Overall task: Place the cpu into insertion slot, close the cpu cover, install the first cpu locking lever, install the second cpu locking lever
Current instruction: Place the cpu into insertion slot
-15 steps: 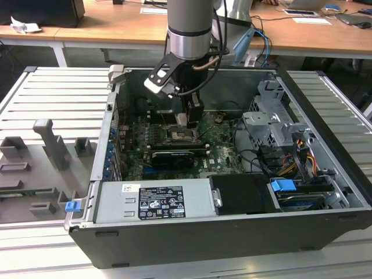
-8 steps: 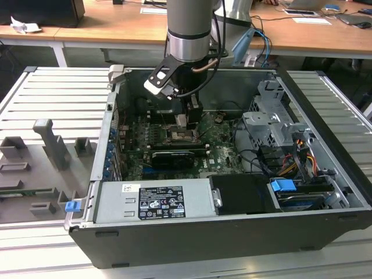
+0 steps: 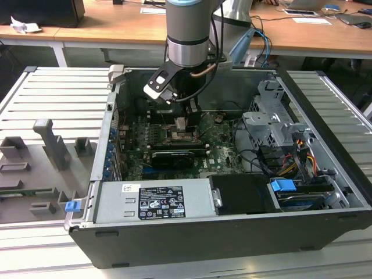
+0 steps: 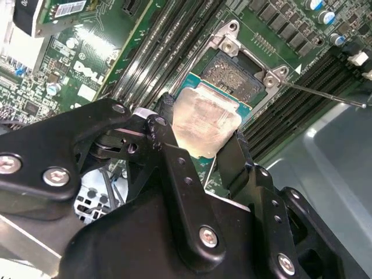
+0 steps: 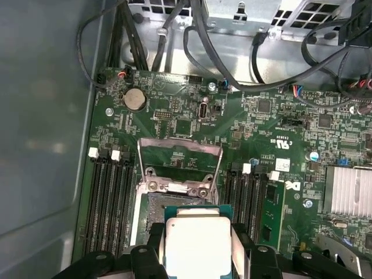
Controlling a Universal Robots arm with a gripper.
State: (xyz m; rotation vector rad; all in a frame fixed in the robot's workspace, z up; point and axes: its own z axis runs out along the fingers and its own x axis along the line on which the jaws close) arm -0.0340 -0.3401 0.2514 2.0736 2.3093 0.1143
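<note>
My gripper point(image 3: 181, 124) reaches down into the open computer case and is shut on the cpu point(image 4: 206, 119), a flat silver-grey square held by two opposite edges. In both wrist views the cpu point(image 5: 197, 241) hangs just above the insertion slot point(image 4: 235, 72), partly overlapping it. The slot's dark centre lies bare, and more of the insertion slot point(image 5: 152, 204) shows beside the chip. The cpu cover point(image 5: 180, 144) stands swung up at the slot's far side, with the green board showing through its window. A thin metal locking lever point(image 4: 325, 96) juts out free beside the slot.
Long black memory slots point(image 5: 110, 197) flank the socket on both sides. A silver power supply point(image 3: 154, 200) fills the case's front. A drive cage point(image 3: 270, 125) with cables sits toward the exterior view's right. A grey fixture tray point(image 3: 46, 157) lies outside the case.
</note>
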